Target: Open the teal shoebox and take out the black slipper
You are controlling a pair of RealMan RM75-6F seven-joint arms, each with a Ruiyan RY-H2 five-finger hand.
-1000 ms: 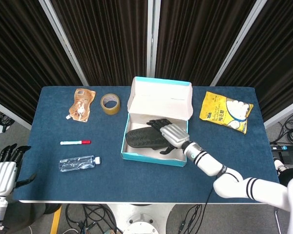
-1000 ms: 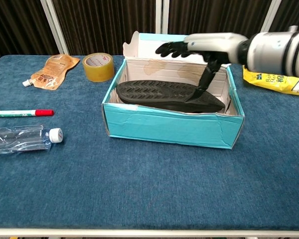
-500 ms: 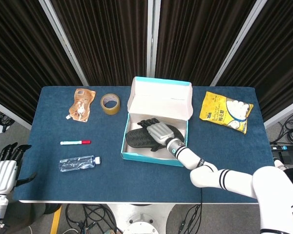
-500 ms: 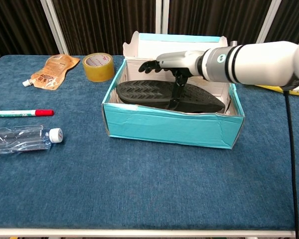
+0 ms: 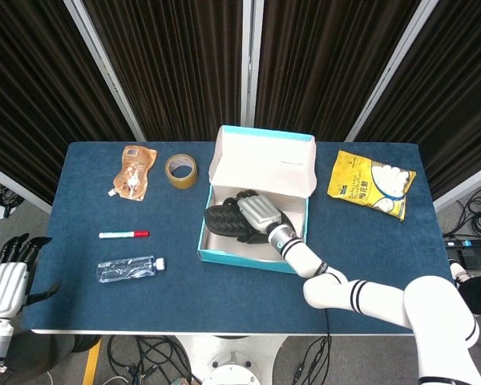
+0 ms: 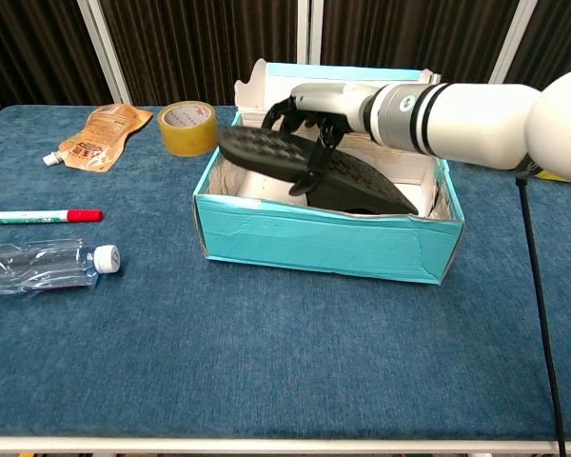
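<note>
The teal shoebox [image 5: 248, 257] [image 6: 324, 243] stands open at the table's middle, its white lid [image 5: 264, 160] folded back. Inside, the black slipper [image 5: 223, 220] [image 6: 266, 152] lies sole up and tilted, its left end raised above the box rim. My right hand [image 5: 258, 213] [image 6: 309, 105] grips the slipper near its middle, fingers curled over the top and thumb under it. My left hand [image 5: 4, 281] hangs beside the table's left front corner, fingers apart, holding nothing; the chest view does not show it.
A roll of tape [image 5: 180, 170] [image 6: 187, 127] and a brown pouch [image 5: 135, 170] [image 6: 99, 134] lie back left. A red-capped marker [image 5: 123, 234] [image 6: 44, 216] and a plastic bottle [image 5: 131, 269] [image 6: 43, 267] lie front left. A yellow snack bag [image 5: 372, 183] lies right of the box.
My right hand moved left over the slipper, closed on it and lifted its left end above the rim. The left hand has stayed where it was.
</note>
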